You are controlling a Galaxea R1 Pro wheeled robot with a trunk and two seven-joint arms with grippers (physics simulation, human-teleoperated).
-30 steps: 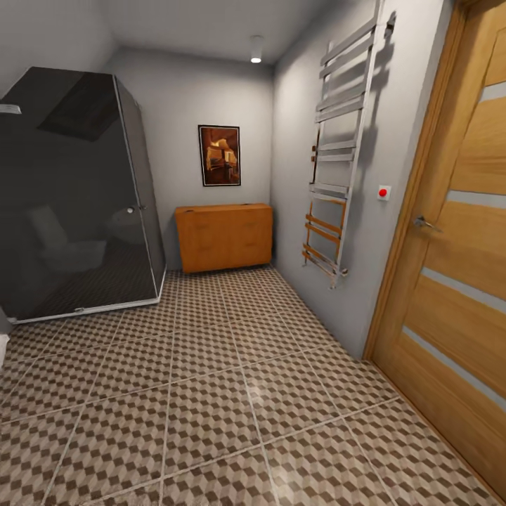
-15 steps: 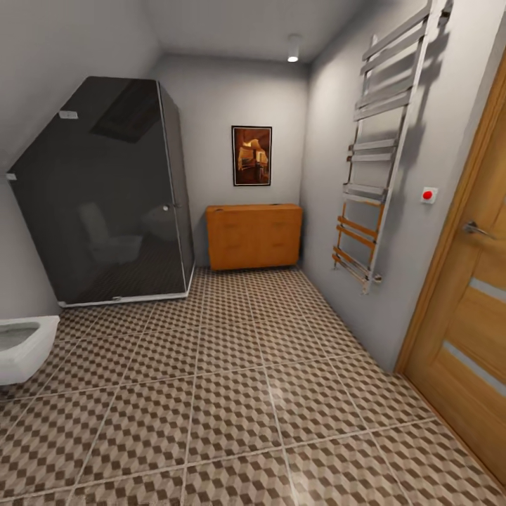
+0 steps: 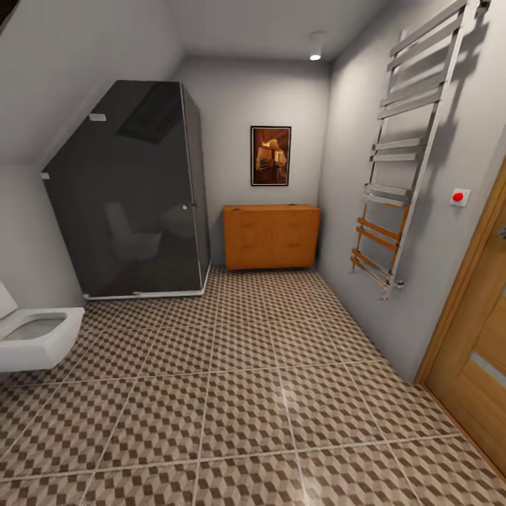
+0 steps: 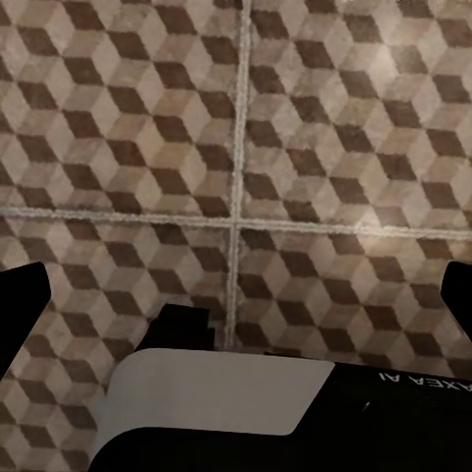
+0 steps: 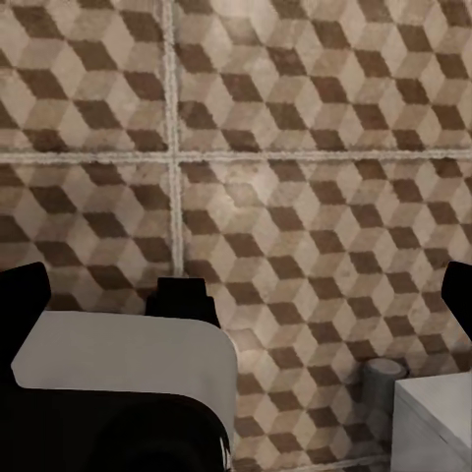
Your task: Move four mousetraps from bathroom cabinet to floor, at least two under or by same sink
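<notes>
Facing you across the bathroom floor (image 3: 246,393), the orange-brown cabinet (image 3: 270,236) stands against the far wall, between a dark glass shower (image 3: 133,197) and a towel rail (image 3: 407,154). A white toilet (image 3: 35,337) juts in near your left. Both wrist views show your fingers (image 4: 22,305) spread wide apart over the tiles, holding nothing.

We see open bathroom floor (image 3: 246,393) running straight to the cabinet (image 3: 270,236) at the far wall; the dark shower cabin (image 3: 133,204) and toilet (image 3: 35,337) crowd the left side. The towel rail (image 3: 400,176) and door (image 3: 478,365) line the right.
</notes>
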